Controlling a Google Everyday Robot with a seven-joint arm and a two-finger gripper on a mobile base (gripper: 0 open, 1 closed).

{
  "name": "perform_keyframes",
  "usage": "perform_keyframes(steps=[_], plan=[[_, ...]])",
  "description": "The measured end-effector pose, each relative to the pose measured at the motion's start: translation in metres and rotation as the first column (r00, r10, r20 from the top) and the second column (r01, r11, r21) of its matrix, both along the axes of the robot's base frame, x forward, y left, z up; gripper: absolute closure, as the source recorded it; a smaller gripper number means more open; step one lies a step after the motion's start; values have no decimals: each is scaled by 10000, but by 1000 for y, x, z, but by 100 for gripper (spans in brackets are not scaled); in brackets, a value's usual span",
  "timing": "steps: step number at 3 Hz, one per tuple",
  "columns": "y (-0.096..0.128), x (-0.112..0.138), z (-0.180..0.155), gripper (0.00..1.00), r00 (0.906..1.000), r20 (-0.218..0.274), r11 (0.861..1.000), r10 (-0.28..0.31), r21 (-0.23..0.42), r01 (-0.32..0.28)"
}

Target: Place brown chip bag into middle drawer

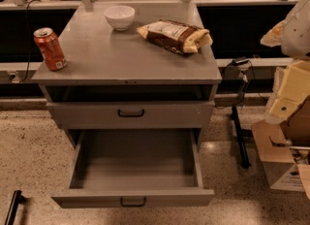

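Grey worktop (121,61): metal-looking cabinet top, and there's just the one camera view to go on.
Brown chip bag (174,36): lying flat near the back right corner of the worktop, long side angled toward the right edge. Nothing is touching it.
Orange soda can (50,48): upright by the left edge, toward the front left corner, well apart from the bag.
White bowl (119,17): by the back edge, just left of the bag, not touching it.
Middle drawer (135,163): the lowest one, standing wide open below the front edge, with nothing inside as far as I can see.
Drawer above (131,114): shut, with a small black handle.
Gripper (288,93): pretty sure it's the pale cream chunk out past the right edge of the worktop, well apart from the bag. Open or closed? Open.
Progress: the drawer's open, so that bit looks sorted imo. The bag isn't grabbed yet, so the pick, the carry down and the drop into the drawer are all left.
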State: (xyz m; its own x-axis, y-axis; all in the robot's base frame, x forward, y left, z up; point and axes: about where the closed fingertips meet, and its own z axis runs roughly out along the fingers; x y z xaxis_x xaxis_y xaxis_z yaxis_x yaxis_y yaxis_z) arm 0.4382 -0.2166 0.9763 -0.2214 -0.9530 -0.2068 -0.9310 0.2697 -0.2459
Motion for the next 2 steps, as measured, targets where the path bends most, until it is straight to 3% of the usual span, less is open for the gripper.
perform_keyframes(steps=[1, 2], plan=[[0, 0, 0, 0, 10000, 0, 10000, 0, 0, 0], [18, 17, 0, 0, 9992, 319, 9988, 256, 417, -269]])
